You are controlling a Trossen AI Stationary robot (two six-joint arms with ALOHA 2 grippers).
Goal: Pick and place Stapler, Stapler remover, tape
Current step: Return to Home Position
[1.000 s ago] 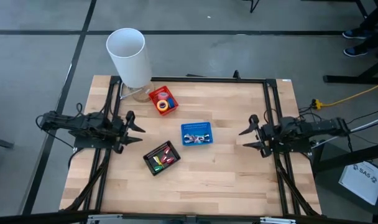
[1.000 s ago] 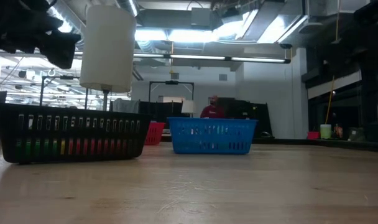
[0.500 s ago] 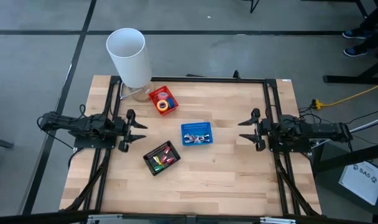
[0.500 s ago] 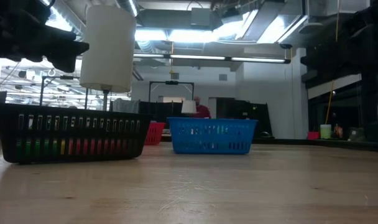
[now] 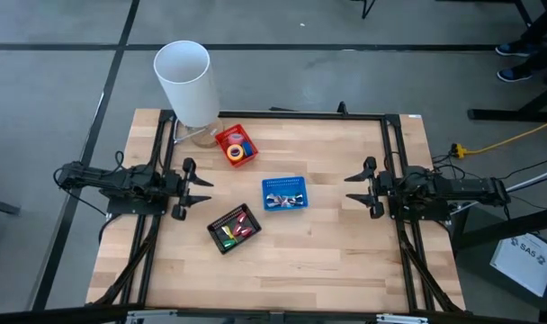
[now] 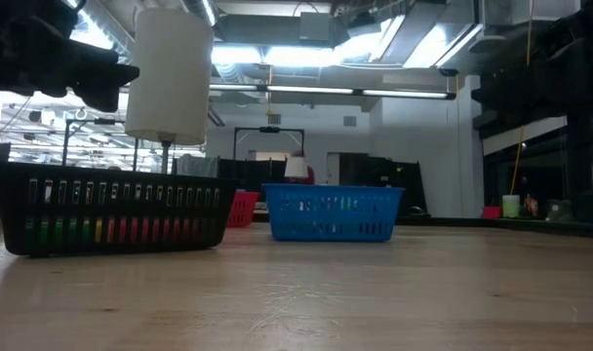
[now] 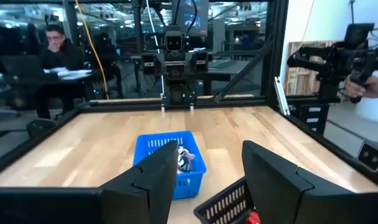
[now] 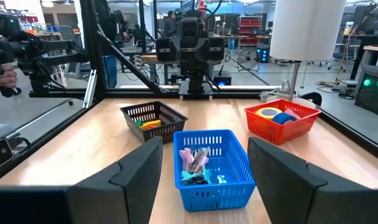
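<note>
The tape rolls (image 5: 239, 148), yellow and blue rings, lie in a red basket (image 5: 227, 137) near the far edge; in the right wrist view they show as tape rolls (image 8: 276, 114). A blue basket (image 5: 284, 193) at the table's middle holds small pale and blue pieces. A black basket (image 5: 234, 228) nearer the front holds red, yellow and green blocky pieces. My left gripper (image 5: 206, 192) hovers open at the left, facing the baskets. My right gripper (image 5: 349, 190) hovers open at the right, facing them too. Neither touches anything.
A tall white cylinder (image 5: 188, 81) stands on a stand at the far left corner, just behind the red basket. Black frame rails (image 5: 395, 162) run along both table sides. Bare wood lies between the blue basket and my right gripper. People show in the room beyond.
My right gripper has turned about its wrist until level and shifted slightly toward the far edge. My left gripper has levelled a little as well. Both have kept still for the last half second. The baskets have not moved.
</note>
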